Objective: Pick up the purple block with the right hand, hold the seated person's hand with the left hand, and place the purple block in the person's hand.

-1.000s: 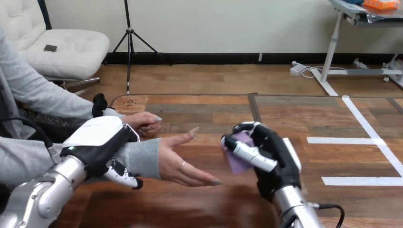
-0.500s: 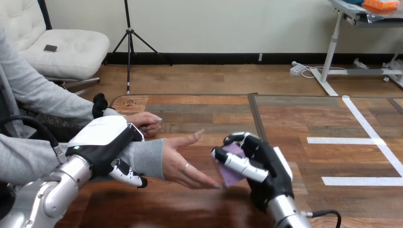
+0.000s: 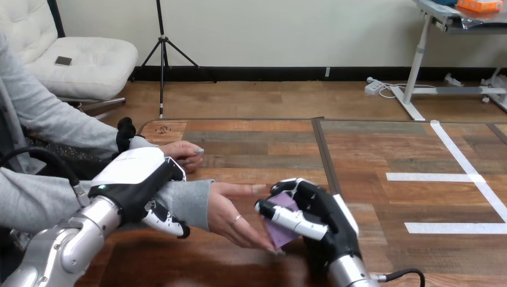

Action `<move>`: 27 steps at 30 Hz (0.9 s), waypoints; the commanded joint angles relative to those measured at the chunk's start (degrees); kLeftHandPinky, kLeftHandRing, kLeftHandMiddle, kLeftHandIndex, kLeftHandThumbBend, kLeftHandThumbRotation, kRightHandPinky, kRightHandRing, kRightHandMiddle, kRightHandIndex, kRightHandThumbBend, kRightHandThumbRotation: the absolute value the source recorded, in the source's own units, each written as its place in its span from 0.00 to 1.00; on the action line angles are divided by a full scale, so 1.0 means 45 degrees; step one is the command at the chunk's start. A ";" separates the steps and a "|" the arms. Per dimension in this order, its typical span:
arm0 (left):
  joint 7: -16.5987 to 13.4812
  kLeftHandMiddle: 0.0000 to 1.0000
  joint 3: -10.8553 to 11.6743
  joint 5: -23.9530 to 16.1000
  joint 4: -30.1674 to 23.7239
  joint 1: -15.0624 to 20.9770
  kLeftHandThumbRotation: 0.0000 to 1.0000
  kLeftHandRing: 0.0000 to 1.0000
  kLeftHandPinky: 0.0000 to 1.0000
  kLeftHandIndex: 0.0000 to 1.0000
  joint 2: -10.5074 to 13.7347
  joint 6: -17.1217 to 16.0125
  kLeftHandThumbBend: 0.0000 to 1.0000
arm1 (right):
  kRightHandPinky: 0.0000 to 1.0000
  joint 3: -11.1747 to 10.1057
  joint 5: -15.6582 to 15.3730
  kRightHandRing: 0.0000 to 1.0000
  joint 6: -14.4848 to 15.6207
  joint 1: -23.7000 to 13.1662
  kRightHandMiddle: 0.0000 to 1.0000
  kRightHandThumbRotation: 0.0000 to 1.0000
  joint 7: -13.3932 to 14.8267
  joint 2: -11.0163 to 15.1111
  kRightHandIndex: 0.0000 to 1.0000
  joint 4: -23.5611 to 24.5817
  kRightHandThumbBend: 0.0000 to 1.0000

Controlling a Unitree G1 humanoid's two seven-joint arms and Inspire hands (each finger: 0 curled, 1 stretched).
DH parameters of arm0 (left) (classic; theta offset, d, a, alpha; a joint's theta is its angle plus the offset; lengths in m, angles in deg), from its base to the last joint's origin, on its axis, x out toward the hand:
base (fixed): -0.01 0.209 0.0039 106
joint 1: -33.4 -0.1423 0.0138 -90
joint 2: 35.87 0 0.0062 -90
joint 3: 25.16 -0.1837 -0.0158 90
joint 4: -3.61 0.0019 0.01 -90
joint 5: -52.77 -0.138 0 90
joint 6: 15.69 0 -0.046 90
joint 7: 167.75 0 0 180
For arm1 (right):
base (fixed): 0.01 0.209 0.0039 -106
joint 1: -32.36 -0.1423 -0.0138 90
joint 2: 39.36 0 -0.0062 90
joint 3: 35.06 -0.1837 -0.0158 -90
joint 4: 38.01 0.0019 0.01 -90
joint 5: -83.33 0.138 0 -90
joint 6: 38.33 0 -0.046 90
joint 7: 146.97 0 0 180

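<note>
Nearest the camera, the robot's right hand (image 3: pixel 335 224) comes up from the bottom edge, just to the right of the person's open hand (image 3: pixel 230 209). Its black-and-white fingers and thumb are curled round a purple block (image 3: pixel 278 233), pinching it, with a finger lying across the block's face. The purple block is held tilted above the wooden table (image 3: pixel 269 143), right at the fingertips of the person's open hand. Its lower corner looks to touch those fingertips, though it is not clear whether it rests on them.

The person's open hand is low over the table, palm turned sideways, away from the camera, fingers stretched out to the right. A grey sleeve covers the arm behind it.

To the left of the open hand, the robot's left hand (image 3: pixel 134 179) sits over the person's wrist (image 3: pixel 188 200), on the grey sleeve. Its white back shell faces up and its fingers (image 3: pixel 164 220) wrap down and under the sleeve, clasping the wrist. The silver left forearm (image 3: pixel 66 251) runs down to the bottom left corner.

Beyond the open hand, farther up the table, the person's other hand (image 3: pixel 182 154) rests on the wood with fingers loosely bent. Well to the right of the open hand, white tape strips (image 3: pixel 454 227) mark the tabletop.
</note>
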 commanded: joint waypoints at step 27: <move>-0.0447 0.28 -0.0266 0.0520 -0.0122 0.3650 0.00 0.19 0.12 0.31 -0.1367 -0.0469 0.70 | 0.30 0.1419 0.0105 0.34 -0.0863 -0.0226 0.39 0.00 0.0510 -0.1857 0.41 0.2570 0.98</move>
